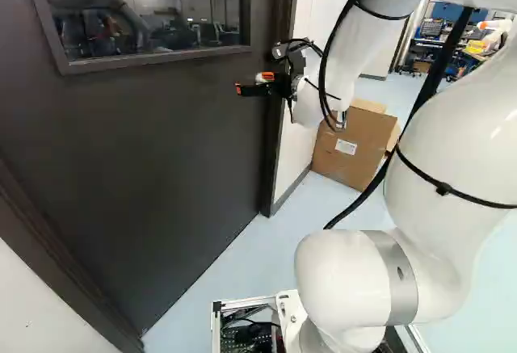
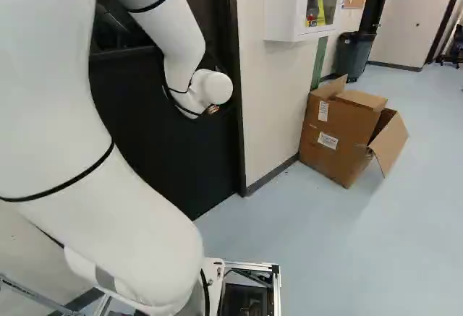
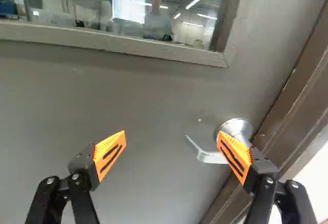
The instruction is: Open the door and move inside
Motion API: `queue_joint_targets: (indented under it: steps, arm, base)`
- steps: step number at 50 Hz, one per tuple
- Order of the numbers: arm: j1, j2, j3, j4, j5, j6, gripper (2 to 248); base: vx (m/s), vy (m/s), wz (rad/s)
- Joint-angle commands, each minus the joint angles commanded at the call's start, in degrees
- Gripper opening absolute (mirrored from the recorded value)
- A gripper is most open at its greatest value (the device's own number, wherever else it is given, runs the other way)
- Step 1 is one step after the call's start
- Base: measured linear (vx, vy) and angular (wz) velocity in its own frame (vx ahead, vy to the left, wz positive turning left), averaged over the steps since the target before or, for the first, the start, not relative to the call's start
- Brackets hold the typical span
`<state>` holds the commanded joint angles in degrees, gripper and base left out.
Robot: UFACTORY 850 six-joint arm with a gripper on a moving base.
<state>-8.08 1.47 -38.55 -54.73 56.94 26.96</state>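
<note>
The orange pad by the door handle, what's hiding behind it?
Part of the silver lever handle. Its tip and round plate stick out past the orange pad, but I can't see the covered bit between.

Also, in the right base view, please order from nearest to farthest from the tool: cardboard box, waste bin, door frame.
1. Door frame, just to its right.
2. Cardboard box, farther right, on the floor.
3. Waste bin, behind the box.
</note>
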Motion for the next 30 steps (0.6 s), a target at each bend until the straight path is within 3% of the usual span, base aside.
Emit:
queue_joint_targets:
  steps: [9,30]
  arm:
    - [0.00,0.00,0.00,0.00,0.08,3.11,247]
    - [-0.14,-0.77,-0.20,-0.01,1.96,3.59,247]
  base:
    - [0.000,0.000,0.000]
    - [0.000,0.000,0.000]
